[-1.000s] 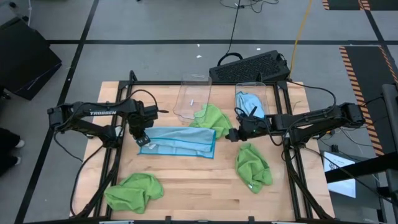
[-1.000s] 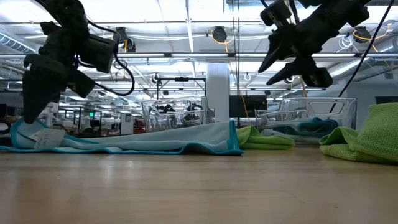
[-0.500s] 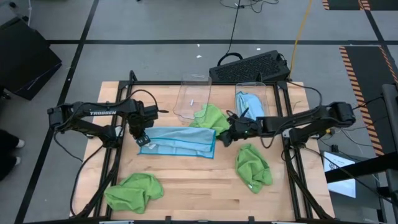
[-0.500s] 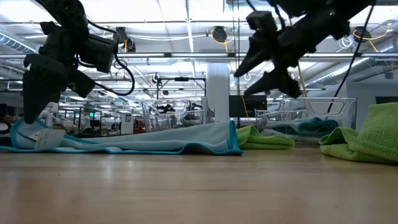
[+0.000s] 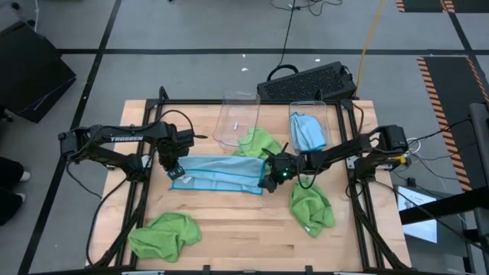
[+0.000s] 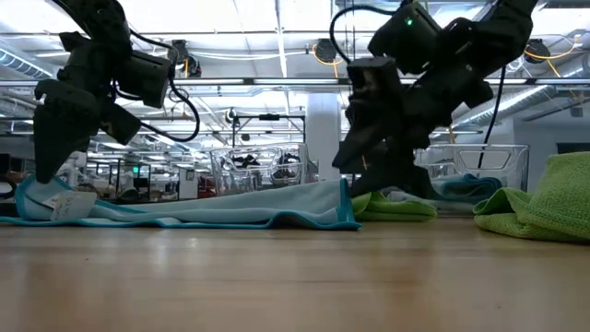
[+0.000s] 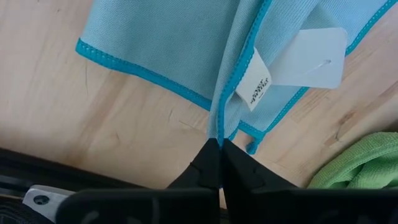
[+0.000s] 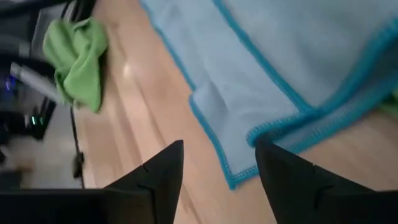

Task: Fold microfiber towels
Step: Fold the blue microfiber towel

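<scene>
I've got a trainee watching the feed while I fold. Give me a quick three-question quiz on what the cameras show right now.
1. True or false: the left claw is shut on the blue towel.
2. Which end of that towel is the open right claw at: (a) its right end, (b) its left end?
3. How many green towels are on the table?

Key:
1. True
2. (a)
3. Three: one by the bins, one front left, one front right.

A light blue microfiber towel (image 5: pixel 220 174) with darker turquoise stitched edging and a white tag (image 7: pixel 309 57) lies on a pale wood-grain surface (image 5: pixel 237 229); three lime green towels (image 5: pixel 164 233) (image 5: pixel 311 205) (image 5: pixel 260 143) surround it, beside black robot arms (image 5: pixel 114 141).
</scene>
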